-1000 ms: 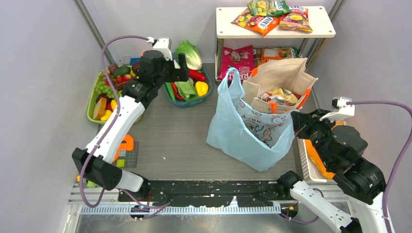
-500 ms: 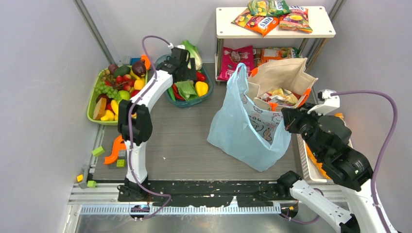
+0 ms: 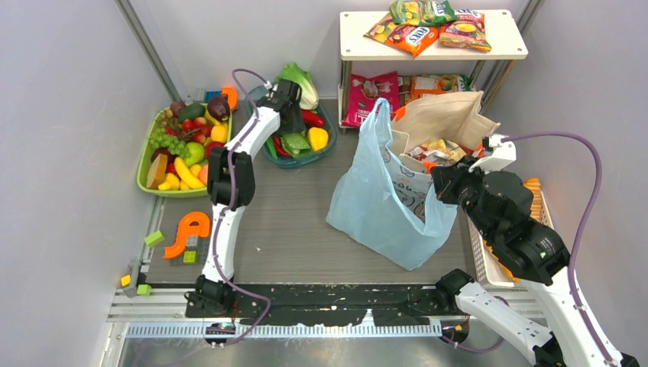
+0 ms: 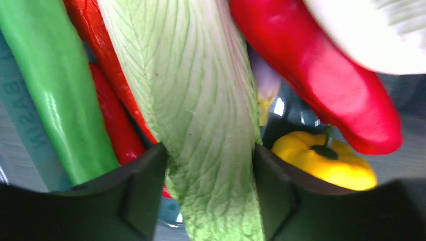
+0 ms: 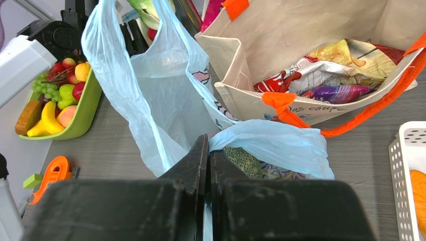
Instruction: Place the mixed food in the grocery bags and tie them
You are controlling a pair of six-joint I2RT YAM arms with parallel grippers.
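My right hand pinches the blue bag open for the cabbage; my left hand sits around it, grip unclear.

A lime-green plastic tray sits at nine o'clock on the grey tabletop, with a teal plastic tray at eleven. A white two-tier shelf stands at one o'clock and a white mesh basket at four. A curved orange plastic piece lies at eight, near a small green block.
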